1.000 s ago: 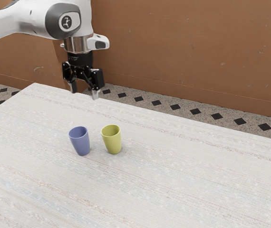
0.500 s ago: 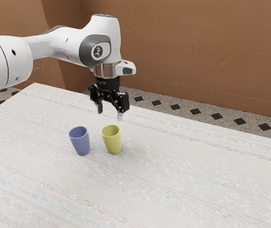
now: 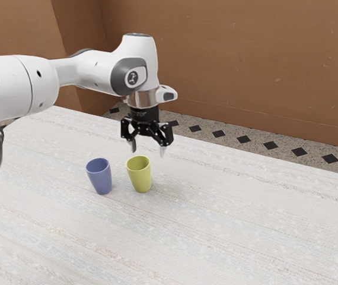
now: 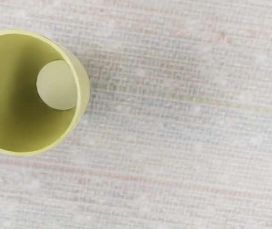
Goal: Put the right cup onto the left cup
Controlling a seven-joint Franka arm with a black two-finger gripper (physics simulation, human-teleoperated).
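My gripper [image 3: 147, 149] hangs open above the table in the exterior view, fingers pointing down and spread, with nothing between them. Just below it and slightly toward the exterior view's left stands the yellow-green cup [image 3: 140, 176], upright. The blue cup [image 3: 100, 177] is upright too, a small gap away on the exterior view's left. From the wrist camera I look down into the yellow-green cup [image 4: 16, 95], whose rim and pale inner bottom are visible.
Both cups stand on a table with a whitish woven cloth [image 3: 228, 219]. Behind the table's far edge are a speckled tiled floor [image 3: 201, 135] and a brown wall [image 3: 228, 59].
My arm has come from the table's far side toward the exterior view's right and lower, bringing the open gripper near the yellow-green cup. Both cups have stayed where they were.
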